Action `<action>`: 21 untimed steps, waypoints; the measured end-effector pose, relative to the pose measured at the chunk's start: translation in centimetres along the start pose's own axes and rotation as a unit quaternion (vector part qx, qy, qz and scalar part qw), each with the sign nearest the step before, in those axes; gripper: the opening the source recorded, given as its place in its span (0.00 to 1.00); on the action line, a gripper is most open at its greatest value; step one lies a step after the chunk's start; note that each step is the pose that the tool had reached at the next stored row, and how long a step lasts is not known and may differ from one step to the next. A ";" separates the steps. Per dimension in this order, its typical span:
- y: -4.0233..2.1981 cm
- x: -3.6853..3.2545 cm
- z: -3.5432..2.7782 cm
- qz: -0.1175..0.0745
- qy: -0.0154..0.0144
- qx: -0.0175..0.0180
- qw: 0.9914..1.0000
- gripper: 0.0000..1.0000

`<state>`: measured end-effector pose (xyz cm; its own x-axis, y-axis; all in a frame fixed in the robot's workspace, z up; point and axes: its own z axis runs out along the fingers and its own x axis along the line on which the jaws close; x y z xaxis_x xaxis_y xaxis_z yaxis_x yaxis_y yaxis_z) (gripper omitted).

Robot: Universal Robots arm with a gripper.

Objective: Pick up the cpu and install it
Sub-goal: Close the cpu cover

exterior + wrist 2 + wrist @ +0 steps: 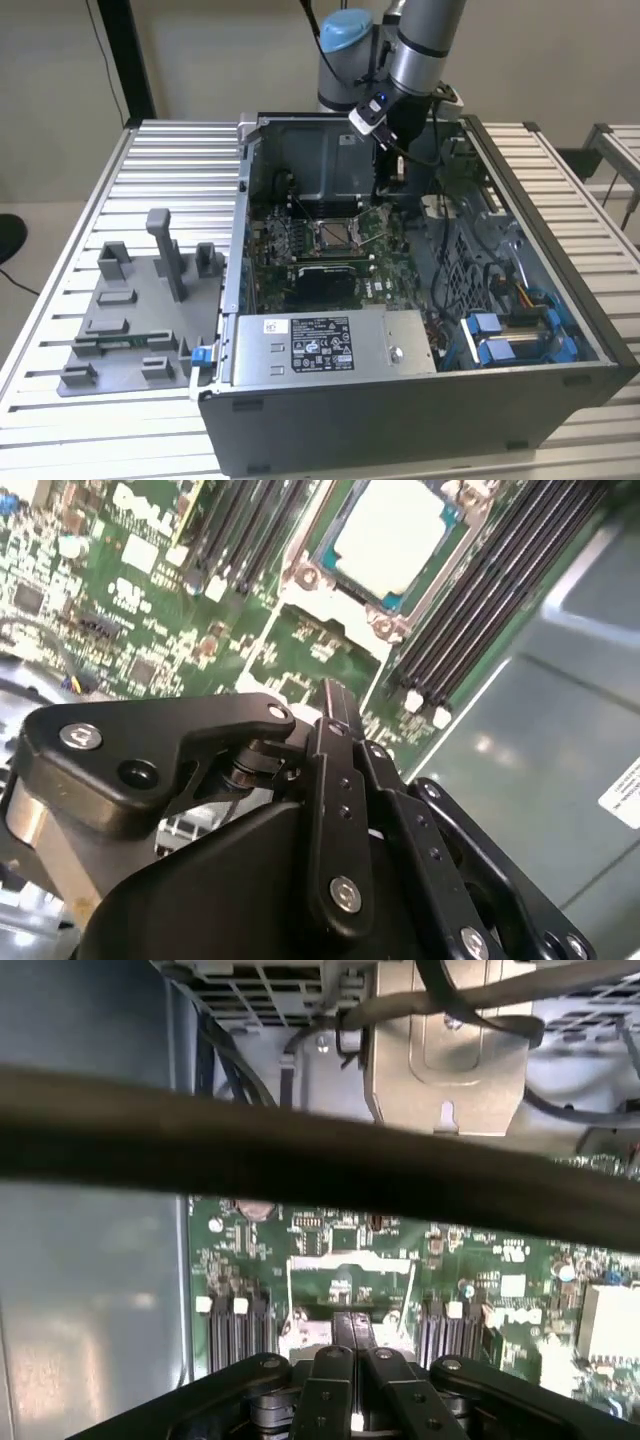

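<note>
Square silvery cpu (388,535) in metal-framed socket (300,577)

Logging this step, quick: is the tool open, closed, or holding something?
The black two-fingered tool: closed, holding nothing that can be seen.

Soft even light; cpu (390,532) washed pale; sheen on case wall (560,680)

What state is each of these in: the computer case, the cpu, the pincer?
computer case: open, side panel off, lying on its side.
cpu: lying in the socket.
pincer: shut, empty, over the motherboard.
</note>
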<state>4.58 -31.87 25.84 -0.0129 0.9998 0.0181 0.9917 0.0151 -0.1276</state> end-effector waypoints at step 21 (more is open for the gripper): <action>4.83 -0.18 0.47 -0.002 0.000 0.006 1.000 0.00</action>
<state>9.31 -31.97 24.76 -0.0172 0.9997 0.0185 0.9901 0.0196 -0.1389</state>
